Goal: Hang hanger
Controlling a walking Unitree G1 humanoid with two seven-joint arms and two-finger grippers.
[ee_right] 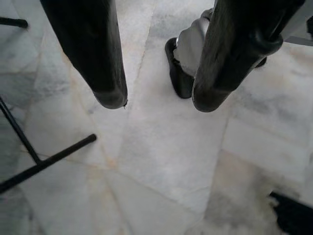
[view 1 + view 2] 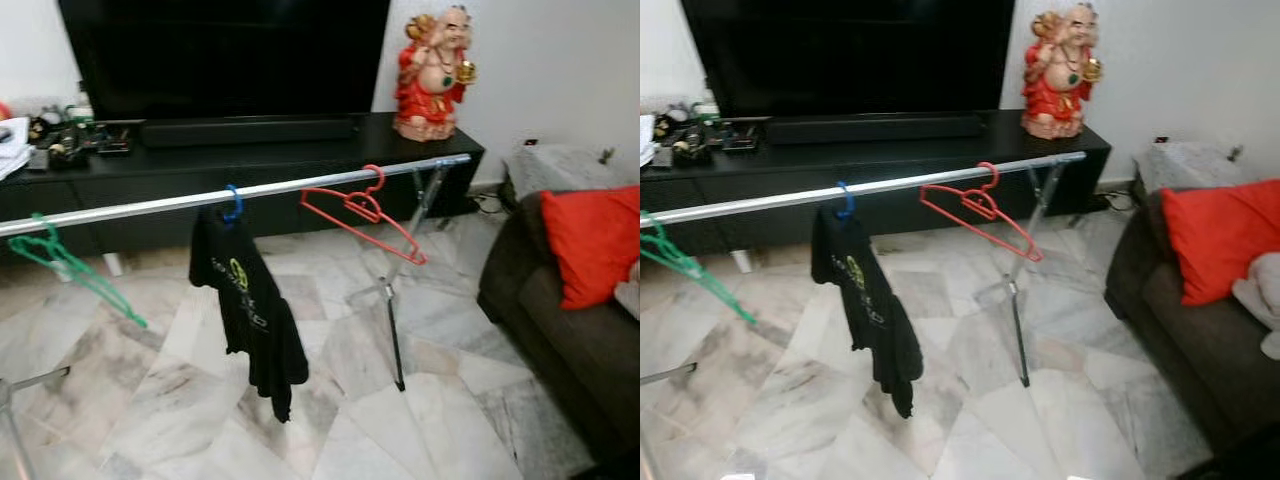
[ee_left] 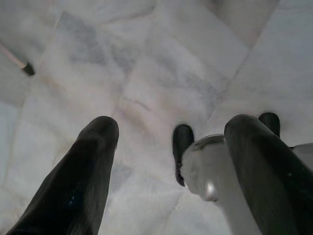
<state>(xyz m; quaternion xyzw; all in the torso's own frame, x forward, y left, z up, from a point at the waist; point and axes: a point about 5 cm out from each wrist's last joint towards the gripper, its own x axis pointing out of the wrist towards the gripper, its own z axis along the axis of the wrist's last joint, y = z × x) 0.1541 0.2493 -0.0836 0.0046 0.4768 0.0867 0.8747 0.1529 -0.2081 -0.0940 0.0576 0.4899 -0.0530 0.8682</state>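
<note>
A red hanger (image 2: 365, 212) hangs tilted on the silver rail (image 2: 150, 206), near its right end. My left gripper (image 3: 166, 166) and right gripper (image 1: 156, 93) hang spread and empty over the marble floor (image 1: 161, 161). Bumping the rail could slide the hanger off.

red hanger (image 2: 365, 212) | green hanger (image 2: 70, 266) | black shirt (image 2: 248, 308) | silver rail (image 2: 150, 207) | red cushion (image 2: 592, 243) | grey-veined marble floor (image 2: 450, 330)

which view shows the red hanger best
The left eye view: the red hanger hangs whole on the silver rail, large and fairly sharp. The right eye view shows it too, slightly smaller. Both wrist views look down at marble floor.
</note>
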